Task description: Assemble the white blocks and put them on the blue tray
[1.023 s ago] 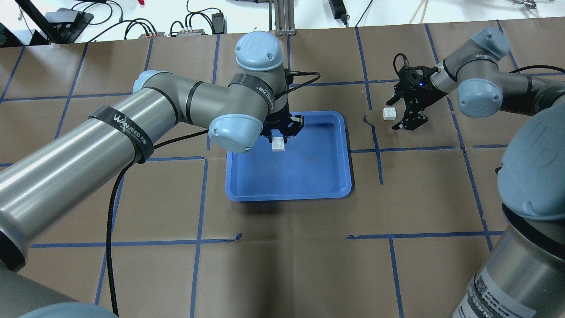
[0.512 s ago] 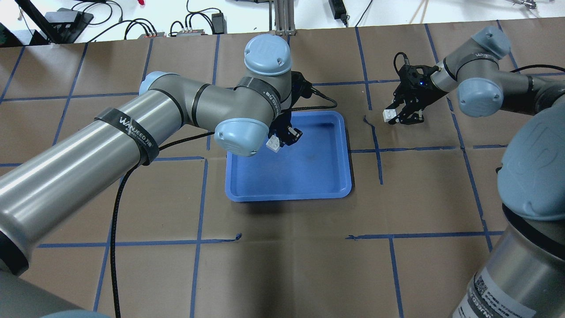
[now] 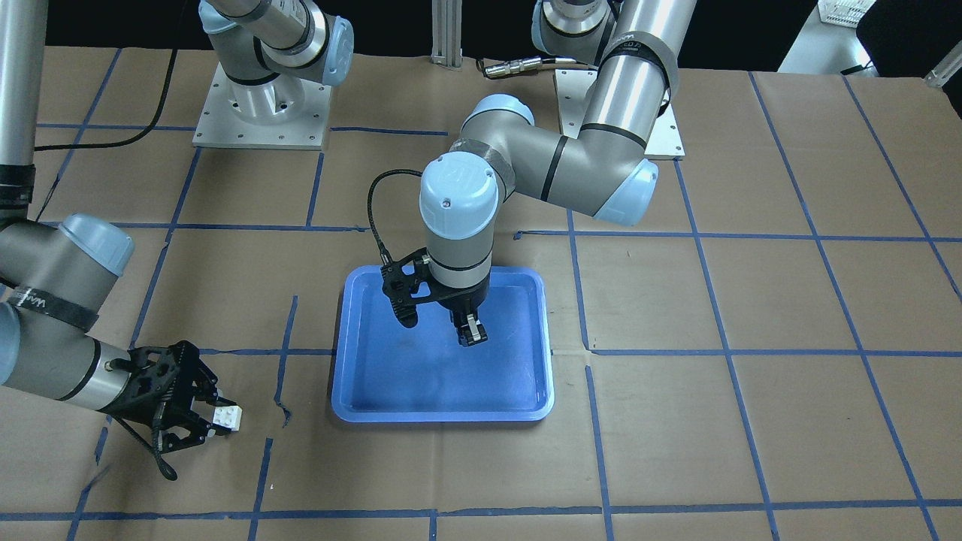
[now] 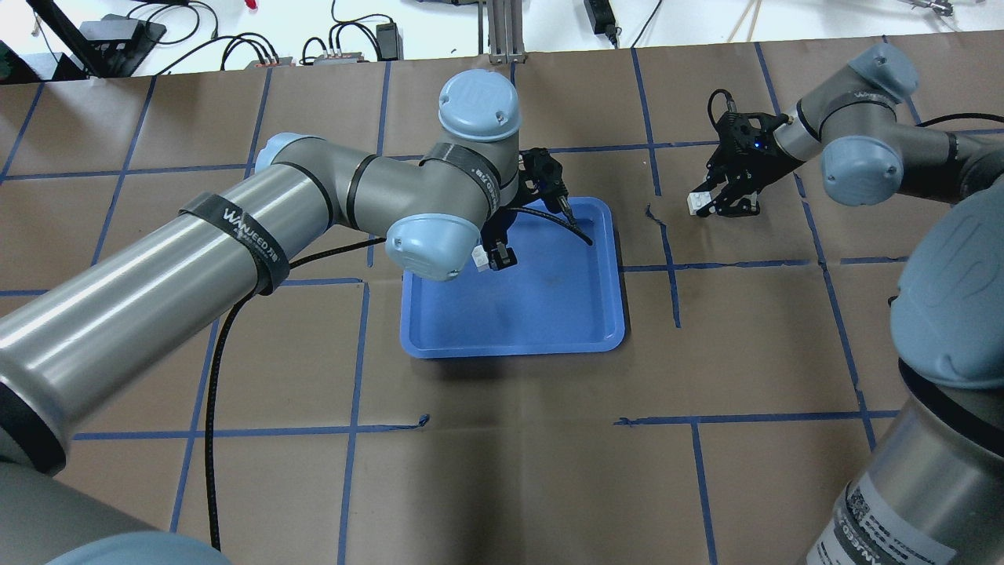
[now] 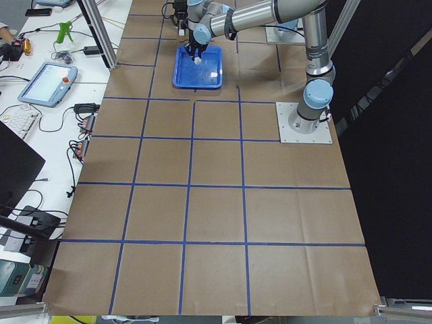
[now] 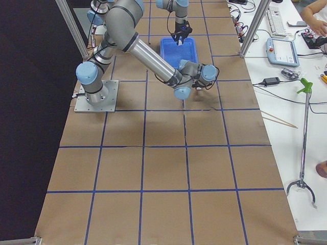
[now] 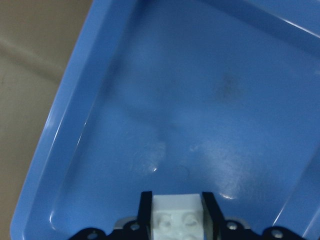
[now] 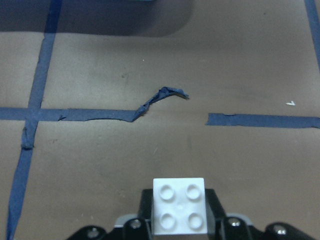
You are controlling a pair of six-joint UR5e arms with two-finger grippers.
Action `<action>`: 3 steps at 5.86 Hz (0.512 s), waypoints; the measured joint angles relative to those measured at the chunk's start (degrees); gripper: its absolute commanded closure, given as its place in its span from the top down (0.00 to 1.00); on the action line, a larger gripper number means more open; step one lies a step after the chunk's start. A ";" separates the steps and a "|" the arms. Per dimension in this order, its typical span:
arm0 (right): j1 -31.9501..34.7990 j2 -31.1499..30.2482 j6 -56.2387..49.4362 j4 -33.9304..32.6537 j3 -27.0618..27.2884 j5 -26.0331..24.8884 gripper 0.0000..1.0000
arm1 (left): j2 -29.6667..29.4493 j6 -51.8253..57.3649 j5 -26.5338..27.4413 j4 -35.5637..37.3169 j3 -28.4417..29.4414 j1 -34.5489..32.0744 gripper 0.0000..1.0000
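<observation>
My left gripper (image 4: 492,257) hangs over the back left part of the blue tray (image 4: 510,349) and is shut on a white block (image 4: 480,256). The block sits between the fingers in the left wrist view (image 7: 177,217), above the tray floor (image 7: 190,100). My right gripper (image 4: 710,204) is over the brown table, right of the tray, and is shut on the other white block (image 4: 696,202). Its four studs show in the right wrist view (image 8: 179,205). In the front-facing view the left gripper (image 3: 471,336) is over the tray (image 3: 443,413) and the right block (image 3: 226,418) is at lower left.
The table is covered in brown paper with a grid of blue tape lines (image 4: 671,267). A torn bit of tape (image 8: 162,95) lies ahead of the right gripper. The left wrist cable (image 4: 565,212) loops over the tray's back edge. Cables and devices lie past the far edge.
The right gripper shut on the block that lay on the table. The left gripper kept hold of its block and turned its wrist.
</observation>
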 measured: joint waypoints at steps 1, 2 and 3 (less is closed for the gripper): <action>-0.16 -0.67 1.05 0.76 -1.35 -0.15 0.18 | -1.05 4.06 -0.02 -0.05 -0.14 0.01 0.21; -0.20 -2.14 2.39 3.42 -3.27 -0.24 0.18 | -2.39 5.74 -0.03 0.31 0.11 0.00 0.22; -0.11 -4.79 2.93 7.03 -4.08 -0.15 0.18 | -3.46 6.94 -0.09 0.91 0.20 -0.04 0.29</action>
